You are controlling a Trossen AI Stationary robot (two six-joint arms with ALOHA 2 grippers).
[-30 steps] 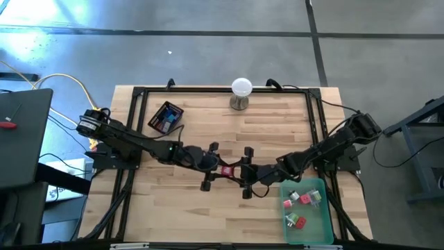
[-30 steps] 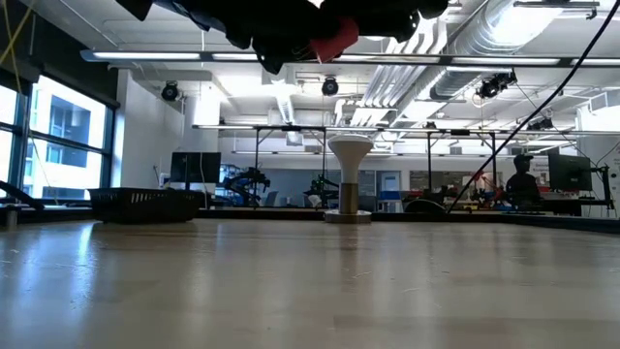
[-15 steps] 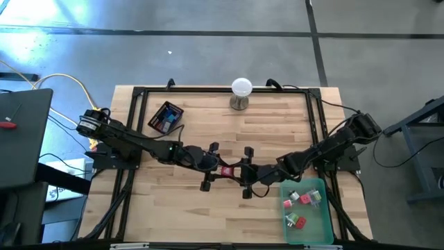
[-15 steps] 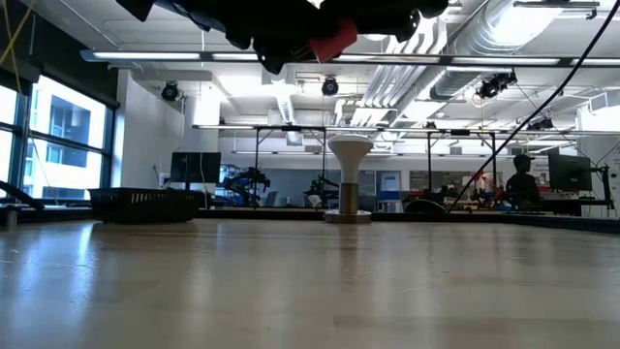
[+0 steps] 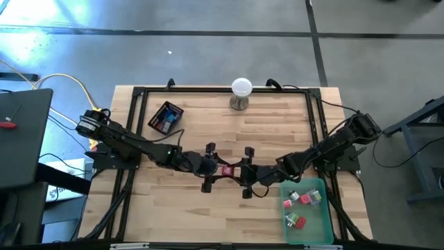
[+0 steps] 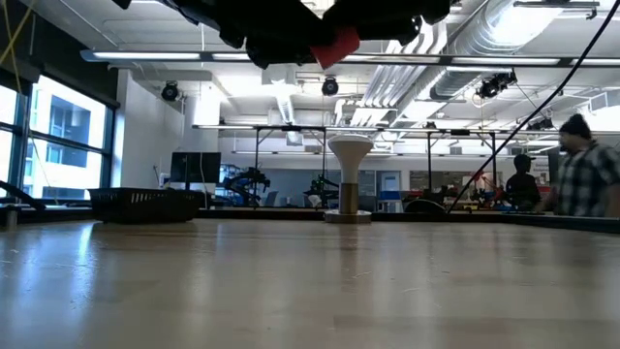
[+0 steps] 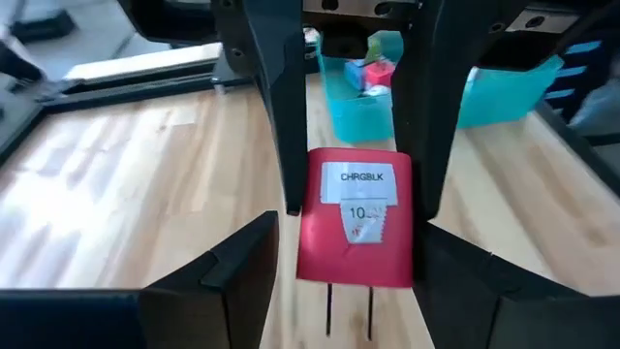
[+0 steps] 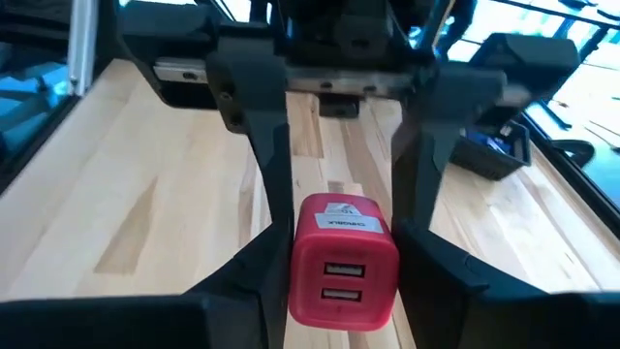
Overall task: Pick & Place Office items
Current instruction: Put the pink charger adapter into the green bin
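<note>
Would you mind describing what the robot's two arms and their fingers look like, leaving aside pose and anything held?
Both arms are dark, nearly black, slender and jointed. The left arm has yellow cables running to its base. The right arm has a blocky dark base. The left gripper and the right gripper each end in two flat, angular black fingers, matte and unmarked, mounted on a black crossbar.

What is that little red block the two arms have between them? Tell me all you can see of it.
The red block is a small, glossy, plastic-looking charger plug. One face has two stacked USB sockets; the opposite end carries two thin metal prongs. A white label reads CHRGBLK. It hangs in the air above the middle of the wooden table, between both arms' dark fingers, which stand close along its sides.
</note>
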